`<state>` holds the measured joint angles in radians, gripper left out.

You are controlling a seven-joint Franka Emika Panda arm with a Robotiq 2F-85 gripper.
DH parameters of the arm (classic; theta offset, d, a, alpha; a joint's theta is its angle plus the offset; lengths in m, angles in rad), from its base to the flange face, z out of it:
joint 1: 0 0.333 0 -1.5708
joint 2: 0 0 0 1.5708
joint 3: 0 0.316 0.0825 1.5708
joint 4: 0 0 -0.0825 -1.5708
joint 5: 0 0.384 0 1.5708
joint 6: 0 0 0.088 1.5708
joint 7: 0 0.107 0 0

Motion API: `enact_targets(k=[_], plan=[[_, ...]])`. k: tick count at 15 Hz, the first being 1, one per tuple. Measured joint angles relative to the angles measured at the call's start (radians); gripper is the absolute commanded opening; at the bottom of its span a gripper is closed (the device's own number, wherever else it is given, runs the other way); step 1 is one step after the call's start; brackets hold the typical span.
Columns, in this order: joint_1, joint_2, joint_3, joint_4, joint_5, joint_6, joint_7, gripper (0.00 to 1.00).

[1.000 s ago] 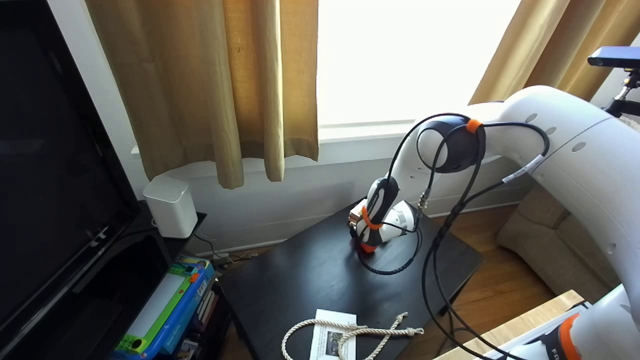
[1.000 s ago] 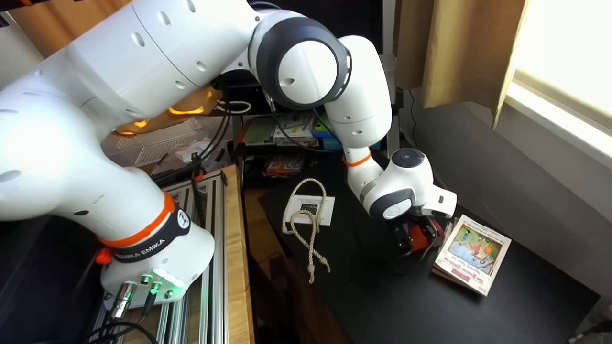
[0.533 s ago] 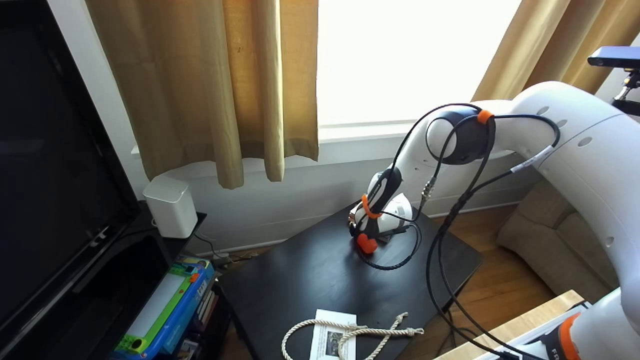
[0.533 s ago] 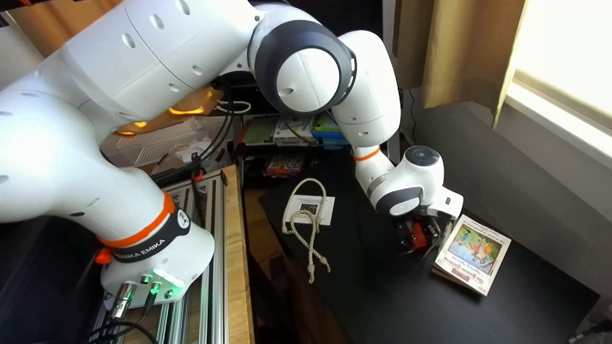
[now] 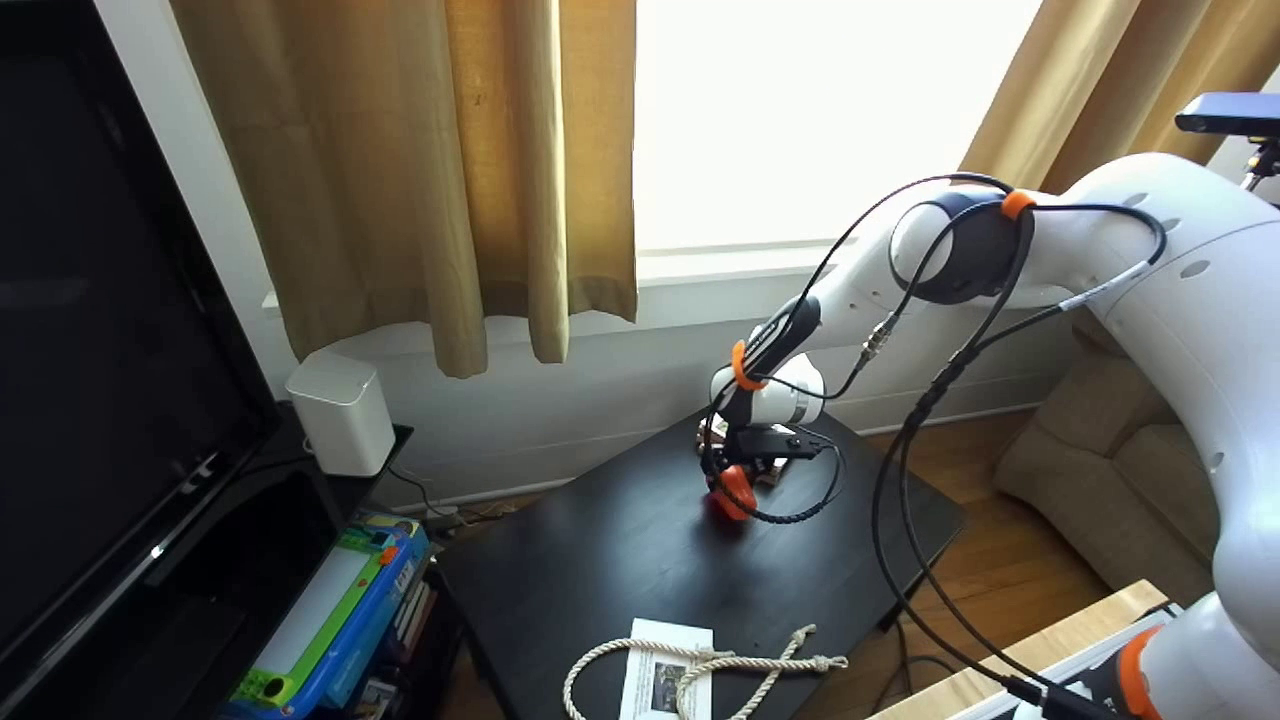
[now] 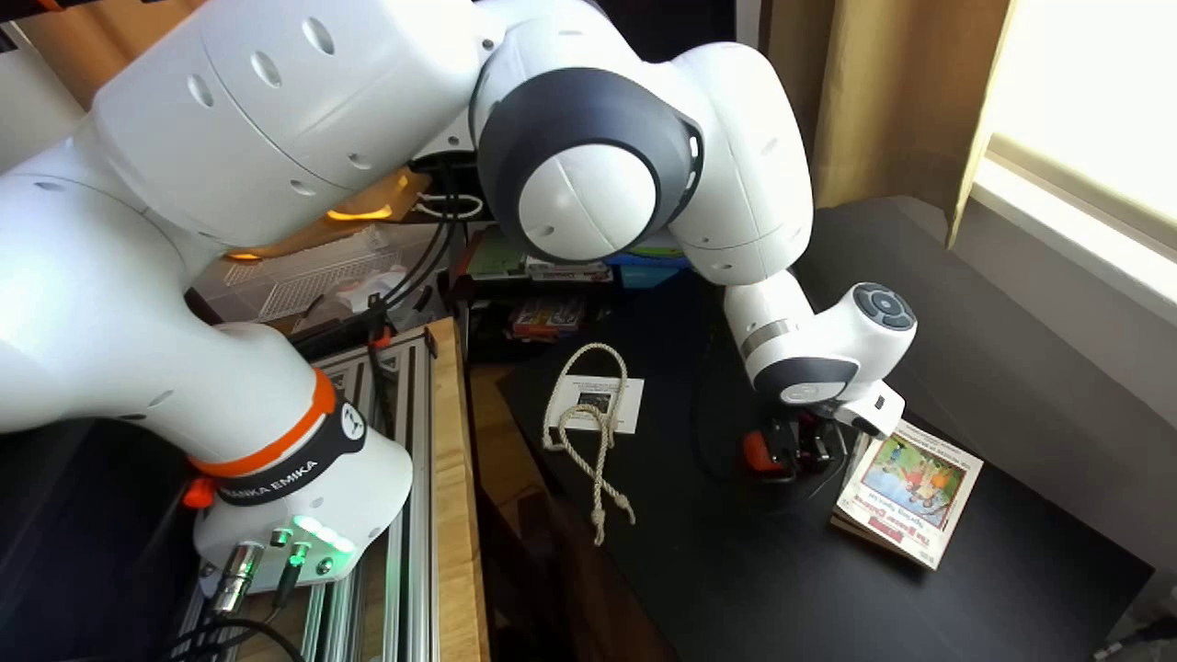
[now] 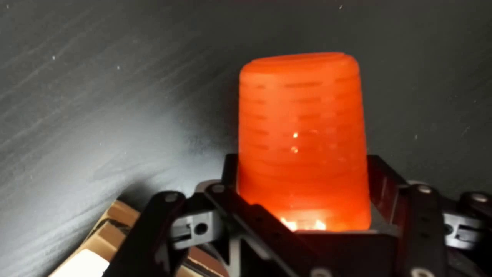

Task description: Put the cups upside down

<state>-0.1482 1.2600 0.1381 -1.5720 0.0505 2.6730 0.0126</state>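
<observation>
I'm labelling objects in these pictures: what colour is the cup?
The cup is bright orange, seen best in the wrist view.

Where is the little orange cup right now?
The orange cup is held in the robot's gripper, just right of centre in the wrist view, with the books at lower left.

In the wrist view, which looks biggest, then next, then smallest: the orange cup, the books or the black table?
1. black table, filling most of the picture
2. orange cup
3. books, with just part showing

The cup seems closer to the camera, so it may only look bigger than the books.
</observation>
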Motion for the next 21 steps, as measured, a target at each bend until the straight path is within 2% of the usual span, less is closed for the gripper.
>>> enact_targets(k=[6, 12, 13, 17, 18, 21], plan=[[-0.056, 0.031, 0.014, 0.107, 0.130, -0.384, -0.009, 0.55], [-0.081, 0.133, 0.014, 0.258, 0.263, -0.712, -0.003, 0.55], [-0.084, 0.154, 0.014, 0.285, 0.284, -0.759, 0.003, 0.80], [-0.078, 0.163, 0.008, 0.302, 0.289, -0.771, 0.002, 0.80], [-0.077, 0.162, 0.008, 0.302, 0.289, -0.771, 0.002, 0.55], [-0.077, 0.162, 0.007, 0.304, 0.292, -0.771, 0.008, 0.55]])
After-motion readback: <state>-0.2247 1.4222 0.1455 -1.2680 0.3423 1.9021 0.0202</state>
